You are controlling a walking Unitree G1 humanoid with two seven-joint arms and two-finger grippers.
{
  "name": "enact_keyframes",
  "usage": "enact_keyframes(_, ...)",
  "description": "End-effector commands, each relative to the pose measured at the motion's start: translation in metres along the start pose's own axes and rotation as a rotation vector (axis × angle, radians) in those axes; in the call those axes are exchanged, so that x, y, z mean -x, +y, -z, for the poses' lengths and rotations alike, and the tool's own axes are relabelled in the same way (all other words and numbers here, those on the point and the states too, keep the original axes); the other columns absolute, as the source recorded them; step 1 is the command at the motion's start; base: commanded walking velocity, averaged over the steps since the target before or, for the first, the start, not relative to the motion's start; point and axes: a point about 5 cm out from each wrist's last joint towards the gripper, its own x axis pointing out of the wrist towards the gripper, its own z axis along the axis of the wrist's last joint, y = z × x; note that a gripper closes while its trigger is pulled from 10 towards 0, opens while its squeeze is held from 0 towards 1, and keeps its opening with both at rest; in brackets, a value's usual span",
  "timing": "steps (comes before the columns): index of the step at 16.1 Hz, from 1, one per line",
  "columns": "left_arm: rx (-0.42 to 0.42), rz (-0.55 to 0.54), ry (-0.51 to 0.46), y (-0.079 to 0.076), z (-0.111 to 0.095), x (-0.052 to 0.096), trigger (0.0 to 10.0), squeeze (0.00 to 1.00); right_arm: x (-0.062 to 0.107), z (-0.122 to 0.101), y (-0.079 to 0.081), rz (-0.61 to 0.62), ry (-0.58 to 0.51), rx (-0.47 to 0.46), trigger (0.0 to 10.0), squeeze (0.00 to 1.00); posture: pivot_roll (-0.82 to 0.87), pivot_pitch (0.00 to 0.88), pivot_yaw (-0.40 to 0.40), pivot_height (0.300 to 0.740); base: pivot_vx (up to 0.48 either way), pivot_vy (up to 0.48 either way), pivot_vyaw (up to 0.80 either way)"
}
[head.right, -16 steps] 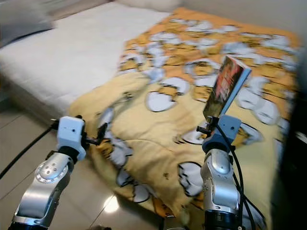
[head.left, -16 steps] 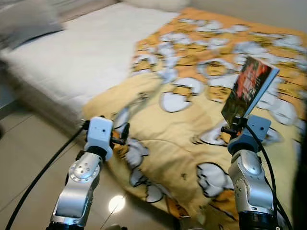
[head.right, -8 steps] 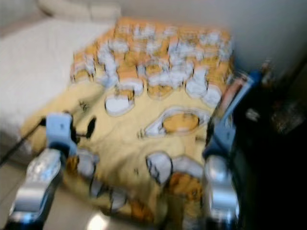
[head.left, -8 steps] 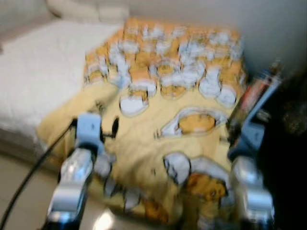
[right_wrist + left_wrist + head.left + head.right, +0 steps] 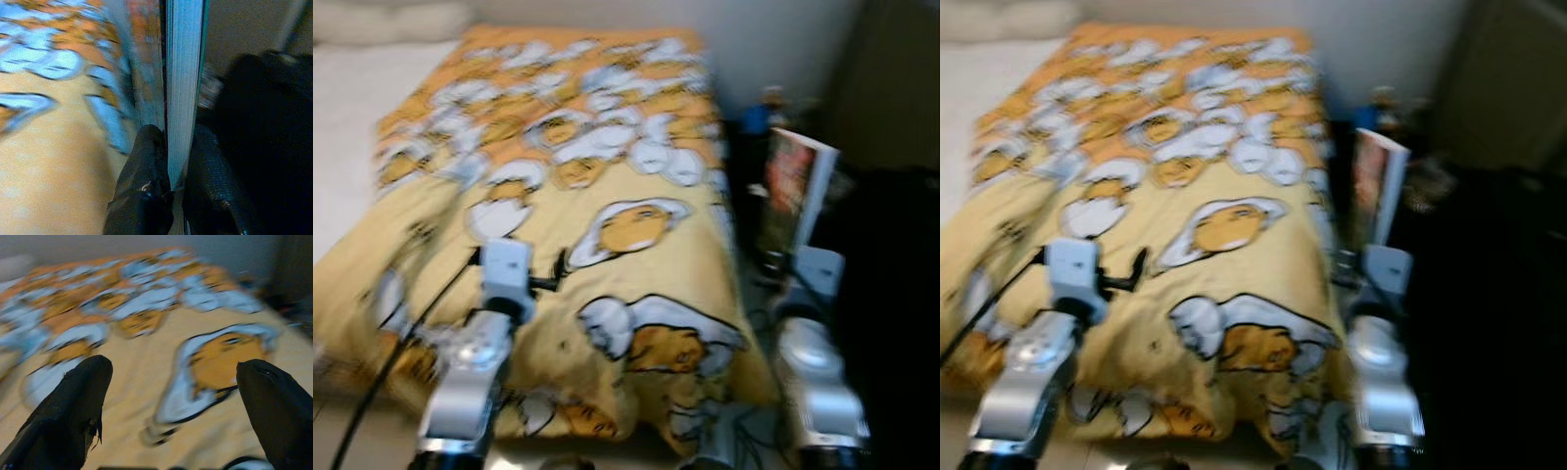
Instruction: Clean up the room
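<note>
I'm carrying the book upright at 2 o'clock, right hand clamped on its lower edge, left hand spread over the bed; a jolt could tip it loose

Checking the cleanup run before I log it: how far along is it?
Done: the book is picked up, off the bed. In hand: the right gripper is clamped on its lower edge, holding it upright beside the yellow blanket. The left gripper hangs open over the blanket. Left: putting the book down somewhere; frames are too blurred to show where.
</note>
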Motion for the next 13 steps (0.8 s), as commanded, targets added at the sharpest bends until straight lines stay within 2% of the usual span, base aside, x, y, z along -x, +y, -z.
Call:
enact_keyframes(1, -0.012, -0.018, -0.001, 0.006, -0.001, -0.001, 10.0, 0.0, 0.002, -0.006, 0.013, -0.074, -0.019, -0.033, 10.0, 0.0, 0.0, 0.0, 0.017, 0.74, 0.0, 0.289, -0.8)
enact_keyframes(2, -0.013, -0.017, 0.002, 0.006, -0.001, -0.002, 10.0, 0.0, 0.002, -0.007, 0.016, -0.09, -0.026, -0.012, 10.0, 0.0, -0.01, 0.0, 0.018, 0.74, 0.0, 0.292, 0.0)
enact_keyframes(13, -0.044, -0.017, 0.021, 0.007, 0.001, -0.012, 10.0, 0.0, -0.006, -0.011, 0.023, -0.145, -0.015, -0.035, 10.0, 0.0, 0.0, 0.0, 0.01, 0.74, 0.0, 0.305, 0.0)
